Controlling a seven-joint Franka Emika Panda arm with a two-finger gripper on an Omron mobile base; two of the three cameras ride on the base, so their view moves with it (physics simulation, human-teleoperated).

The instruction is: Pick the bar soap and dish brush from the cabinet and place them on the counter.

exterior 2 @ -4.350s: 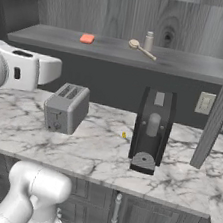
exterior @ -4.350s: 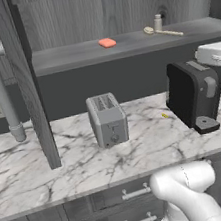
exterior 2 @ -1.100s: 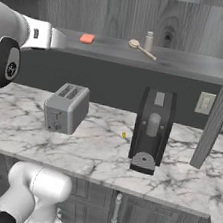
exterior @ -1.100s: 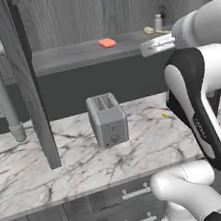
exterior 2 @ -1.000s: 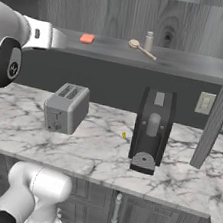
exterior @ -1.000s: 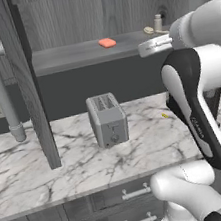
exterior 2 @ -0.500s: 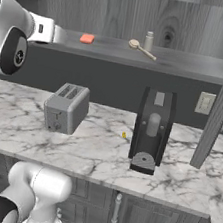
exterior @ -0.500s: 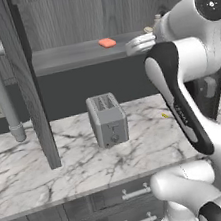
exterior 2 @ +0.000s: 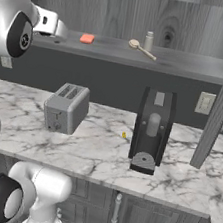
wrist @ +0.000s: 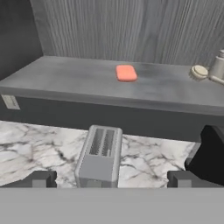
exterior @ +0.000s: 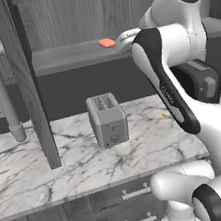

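You are not getting any readable text here: no labels, brands, numbers or signs. The arm (exterior: 167,91) is carrying a faint dark marking along its white link, but it is too small and blurred for you to read.

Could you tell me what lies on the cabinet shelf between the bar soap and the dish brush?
Nothing does: in the right base view the grey shelf is bare between the bar soap and the dish brush. The hand view shows the same.
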